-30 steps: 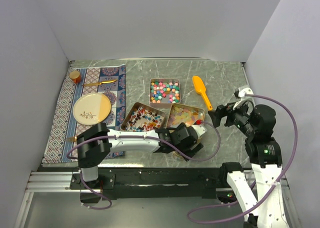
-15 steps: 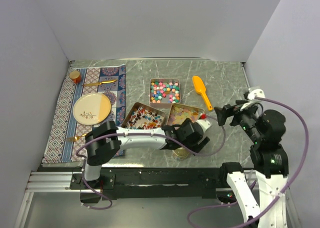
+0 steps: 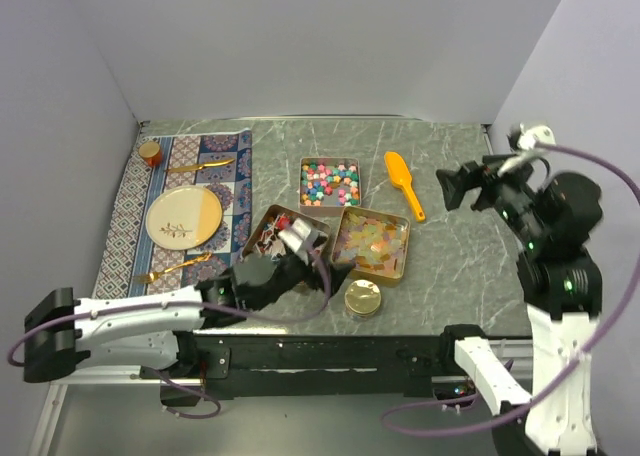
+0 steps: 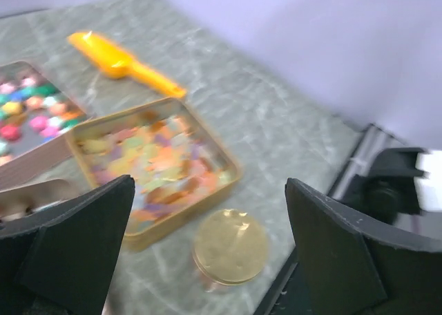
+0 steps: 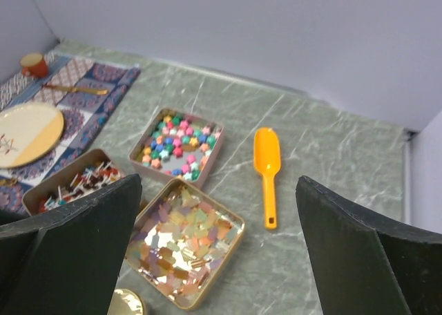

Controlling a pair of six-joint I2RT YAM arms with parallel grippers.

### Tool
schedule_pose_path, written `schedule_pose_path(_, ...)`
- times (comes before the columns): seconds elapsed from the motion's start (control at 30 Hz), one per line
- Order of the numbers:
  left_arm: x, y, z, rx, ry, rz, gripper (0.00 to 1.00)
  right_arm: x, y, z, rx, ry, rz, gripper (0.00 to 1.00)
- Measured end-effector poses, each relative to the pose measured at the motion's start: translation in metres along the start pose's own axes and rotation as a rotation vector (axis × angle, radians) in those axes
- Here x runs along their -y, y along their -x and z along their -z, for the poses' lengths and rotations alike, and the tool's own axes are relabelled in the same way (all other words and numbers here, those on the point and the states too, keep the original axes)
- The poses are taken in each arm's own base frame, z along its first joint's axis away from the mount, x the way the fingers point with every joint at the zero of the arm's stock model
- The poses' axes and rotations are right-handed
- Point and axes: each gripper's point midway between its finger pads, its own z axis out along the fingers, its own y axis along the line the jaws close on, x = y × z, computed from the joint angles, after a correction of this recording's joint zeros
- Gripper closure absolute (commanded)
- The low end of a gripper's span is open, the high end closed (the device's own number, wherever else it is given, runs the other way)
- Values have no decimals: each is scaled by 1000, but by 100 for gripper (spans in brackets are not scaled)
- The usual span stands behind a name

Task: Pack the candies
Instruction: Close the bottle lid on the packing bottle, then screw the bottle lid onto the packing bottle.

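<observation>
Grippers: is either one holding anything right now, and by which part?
Nothing is held: the left gripper and the right gripper are both open and empty.

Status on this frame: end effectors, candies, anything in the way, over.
Left end effector open, empty, raised over tins. Right end effector open, empty, high. Candies in three open tins; orange scoop untouched. Gold round container beside tins, nothing blocking.

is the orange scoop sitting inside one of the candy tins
No, the orange scoop lies flat on the bare table, beside the multicolour candies and outside every tin.
</observation>
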Motion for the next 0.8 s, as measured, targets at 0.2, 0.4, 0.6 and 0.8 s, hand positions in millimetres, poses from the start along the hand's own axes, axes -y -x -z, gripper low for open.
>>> schedule_pose_path(0.2, -3, -75, 34, -45, -52, -20, 3, 2, -33, -32, -156, 54, -50, 0)
schedule_pose_path(0.4, -18, -164, 66, -216, -77, -126, 3, 2, -42, -42, -219, 86, -39, 0)
schedule_pose_path(0.6, -12, -207, 52, -237, -134, -279, 3, -5, -48, -41, -227, 136, -11, 0)
schedule_pose_path(0.8, -1, -238, 16, -175, -149, -307, 3, -10, -83, -47, -336, 218, 13, 0)
